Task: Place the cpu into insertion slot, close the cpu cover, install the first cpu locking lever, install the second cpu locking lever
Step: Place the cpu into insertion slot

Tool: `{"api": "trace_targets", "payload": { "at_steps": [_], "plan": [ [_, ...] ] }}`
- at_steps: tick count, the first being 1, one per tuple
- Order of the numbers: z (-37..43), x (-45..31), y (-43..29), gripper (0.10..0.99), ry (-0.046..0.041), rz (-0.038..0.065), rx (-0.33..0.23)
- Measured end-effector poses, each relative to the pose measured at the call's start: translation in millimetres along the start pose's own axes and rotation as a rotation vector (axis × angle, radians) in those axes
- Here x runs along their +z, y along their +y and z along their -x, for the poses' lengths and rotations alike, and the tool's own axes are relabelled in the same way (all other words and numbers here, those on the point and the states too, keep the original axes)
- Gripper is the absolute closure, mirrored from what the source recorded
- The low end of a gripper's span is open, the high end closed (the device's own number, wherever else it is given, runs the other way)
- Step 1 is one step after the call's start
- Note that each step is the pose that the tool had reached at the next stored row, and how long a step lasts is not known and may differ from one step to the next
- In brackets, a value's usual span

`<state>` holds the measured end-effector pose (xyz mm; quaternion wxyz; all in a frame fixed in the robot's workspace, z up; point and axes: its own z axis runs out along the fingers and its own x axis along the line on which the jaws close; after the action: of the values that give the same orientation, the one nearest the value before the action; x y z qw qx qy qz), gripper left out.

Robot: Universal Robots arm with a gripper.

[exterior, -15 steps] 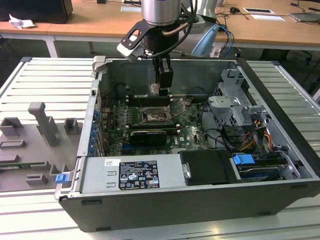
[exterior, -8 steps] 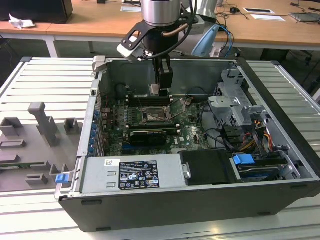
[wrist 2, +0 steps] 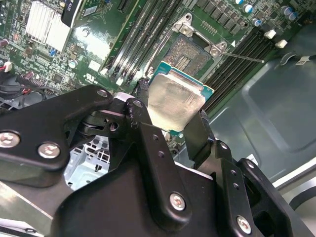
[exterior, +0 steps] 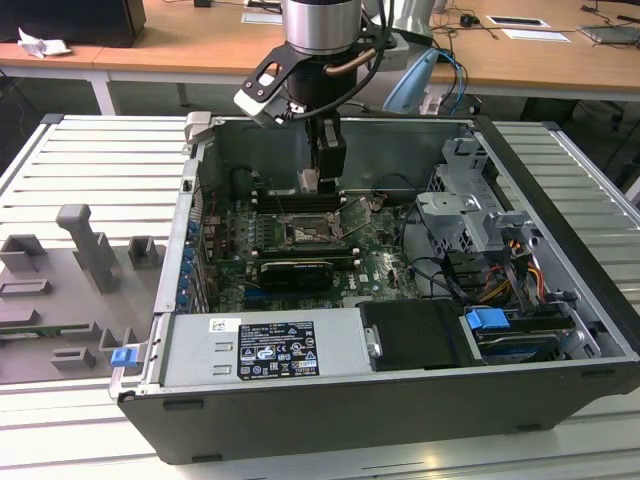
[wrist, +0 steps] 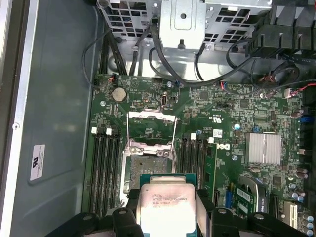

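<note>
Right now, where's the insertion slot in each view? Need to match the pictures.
Exterior view: insertion slot in the middle of the motherboard, under the gripper.
Second wrist view: insertion slot just past the cpu held in the jaws.
First wrist view: insertion slot just past the cpu.
Shared landmark: memory slots flanking it on both sides.
</note>
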<state>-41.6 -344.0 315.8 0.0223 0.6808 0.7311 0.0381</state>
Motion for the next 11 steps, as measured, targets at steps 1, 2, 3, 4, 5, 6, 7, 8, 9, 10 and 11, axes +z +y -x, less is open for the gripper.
{"api": "trace_targets", "payload": {
  "at_steps": [1,2,3,4,5,6,7,8,9,10,11],
  "plan": [
    [0.0,0.7,-0.1,0.557,0.0000,0.000,0.000],
    [0.0,1.1,-0.1,0.557,0.0000,0.000,0.000],
    [0.0,1.7,-0.1,0.557,0.0000,0.000,0.000],
    [0.0,2.4,-0.2,0.557,0.0001,0.000,0.000],
    [0.1,2.9,-0.2,0.557,0.0001,0.000,0.000],
    [0.1,3.5,-0.3,0.557,0.0000,0.000,0.000],
    [0.1,4.0,-0.4,0.557,0.0000,0.000,0.000],
    [0.1,4.8,-0.4,0.557,0.0001,0.000,0.000],
    [0.1,5.3,-0.5,0.557,0.0000,0.000,0.000],
    [0.1,5.9,-0.5,0.557,-0.0001,0.000,0.000],
    [0.1,6.9,-0.6,0.557,0.0000,0.000,0.000]
  ]
}}
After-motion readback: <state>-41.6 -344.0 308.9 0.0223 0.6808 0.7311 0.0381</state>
